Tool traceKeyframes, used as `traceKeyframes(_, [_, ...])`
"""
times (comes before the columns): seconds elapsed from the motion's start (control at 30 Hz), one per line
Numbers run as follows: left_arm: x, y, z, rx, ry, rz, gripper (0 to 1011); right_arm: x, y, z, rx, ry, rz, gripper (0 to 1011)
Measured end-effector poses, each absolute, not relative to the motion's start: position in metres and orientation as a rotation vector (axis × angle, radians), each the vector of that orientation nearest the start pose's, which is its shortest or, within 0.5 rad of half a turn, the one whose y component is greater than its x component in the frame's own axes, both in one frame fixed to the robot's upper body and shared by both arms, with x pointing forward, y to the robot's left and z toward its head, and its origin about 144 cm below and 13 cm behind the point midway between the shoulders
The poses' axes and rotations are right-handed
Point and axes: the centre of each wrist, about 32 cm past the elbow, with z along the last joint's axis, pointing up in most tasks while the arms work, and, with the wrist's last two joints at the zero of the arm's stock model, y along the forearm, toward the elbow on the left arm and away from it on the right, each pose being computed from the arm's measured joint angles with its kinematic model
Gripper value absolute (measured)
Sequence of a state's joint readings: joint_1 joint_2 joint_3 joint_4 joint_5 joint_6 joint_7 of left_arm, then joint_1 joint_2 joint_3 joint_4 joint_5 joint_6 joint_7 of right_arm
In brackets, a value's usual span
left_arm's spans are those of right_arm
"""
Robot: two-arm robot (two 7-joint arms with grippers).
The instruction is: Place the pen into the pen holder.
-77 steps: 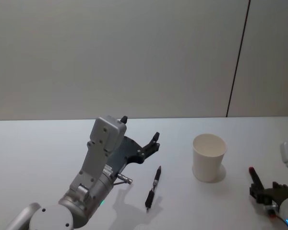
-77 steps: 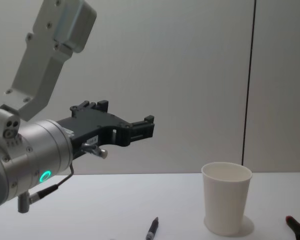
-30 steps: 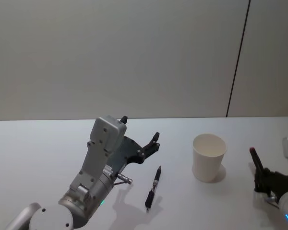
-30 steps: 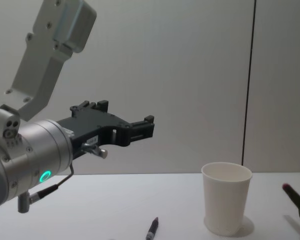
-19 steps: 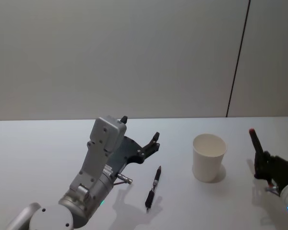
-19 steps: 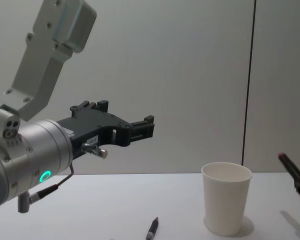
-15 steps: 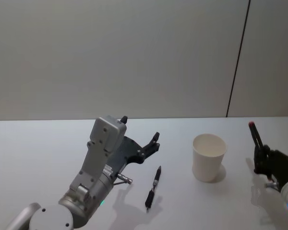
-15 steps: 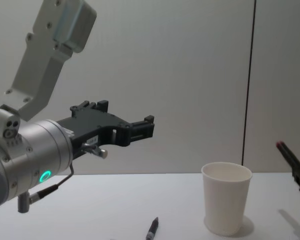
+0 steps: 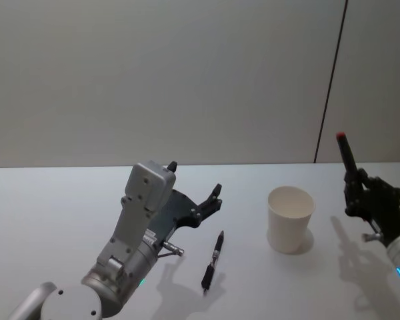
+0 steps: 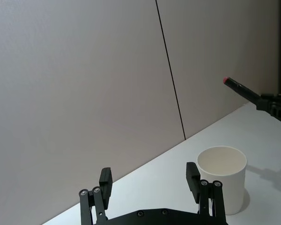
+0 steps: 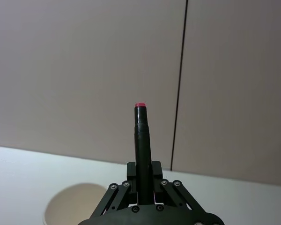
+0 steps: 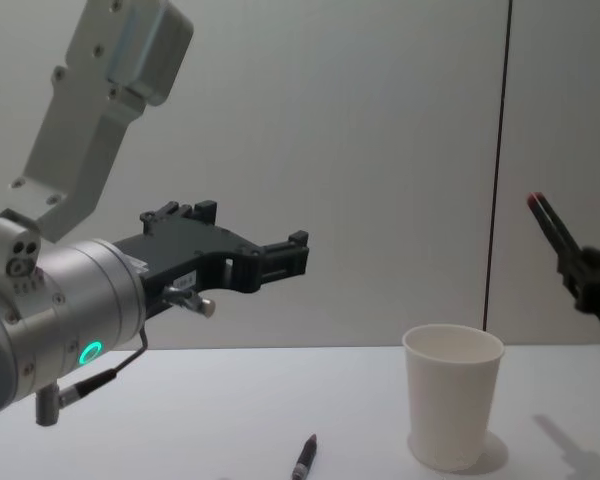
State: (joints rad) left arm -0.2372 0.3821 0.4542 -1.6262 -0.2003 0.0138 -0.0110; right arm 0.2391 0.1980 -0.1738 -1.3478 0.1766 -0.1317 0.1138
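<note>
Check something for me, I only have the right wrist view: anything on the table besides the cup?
Observer: Yes. A second pen lies flat on the table, left of the cup and apart from it.
Operator: Left gripper on it?
Observer: No. The left gripper hangs open above the table, touching nothing.
Operator: Is my pen over the cup?
Observer: Not yet. The right gripper has the held pen red tip up, right of the cup and above its rim.
</note>
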Motion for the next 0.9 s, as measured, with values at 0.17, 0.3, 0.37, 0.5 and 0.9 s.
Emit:
traceKeyframes(0.17, [0.492, 0.198, 1.204, 0.061, -0.268, 1.124, 1004, 0.531, -0.242, 1.156, 0.117, -0.192, -1.280, 180])
traceKeyframes(0.3, [0.492, 0.198, 1.204, 0.061, -0.268, 1.124, 1004, 0.539, -0.238, 1.155, 0.162, -0.233, -1.245, 180])
traceKeyframes(0.37, [0.492, 0.198, 1.204, 0.061, -0.268, 1.124, 1004, 0.544, -0.235, 1.154, 0.181, -0.254, -1.228, 180])
traceKeyframes(0.5, [0.492, 0.198, 1.204, 0.061, -0.268, 1.124, 1004, 0.553, -0.230, 1.152, 0.199, -0.284, -1.205, 180])
traceKeyframes(0.9, [0.492, 0.198, 1.204, 0.061, -0.268, 1.124, 1004, 0.577, -0.217, 1.139, 0.196, -0.328, -1.167, 180])
